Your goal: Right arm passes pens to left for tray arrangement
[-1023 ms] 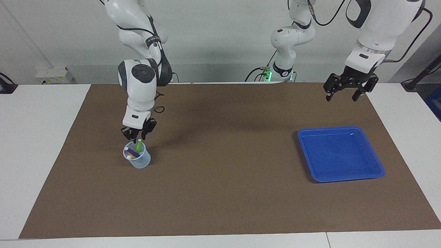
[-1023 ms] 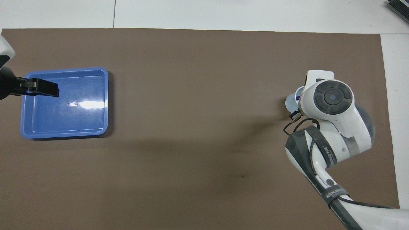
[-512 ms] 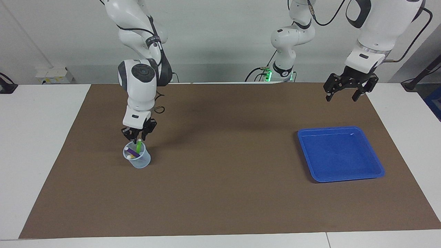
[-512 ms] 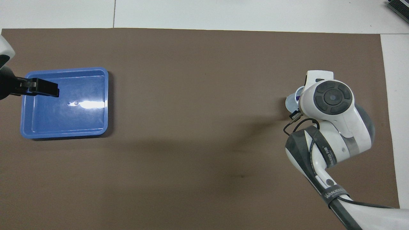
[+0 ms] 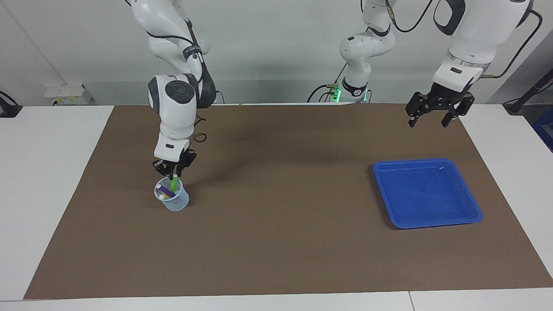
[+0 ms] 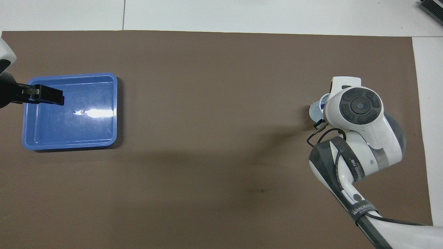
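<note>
In the facing view, the right gripper point(image 5: 173, 172) hung over the cup point(image 5: 172, 199), fingers narrowed about the green pen point(image 5: 173, 183); whether they gripped it I could not tell. The purple pen point(image 5: 165, 190) and yellow pen point(image 5: 164, 197) leaned in the cup. The left gripper point(image 5: 436, 117) waited, fingers wide.

From overhead, the right arm point(image 6: 358, 114) covered most of the cup, well apart from the tray point(image 6: 69, 111).

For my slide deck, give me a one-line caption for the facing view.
Right gripper at the green pen standing in the cup; left gripper waits open, raised near the blue tray.
</note>
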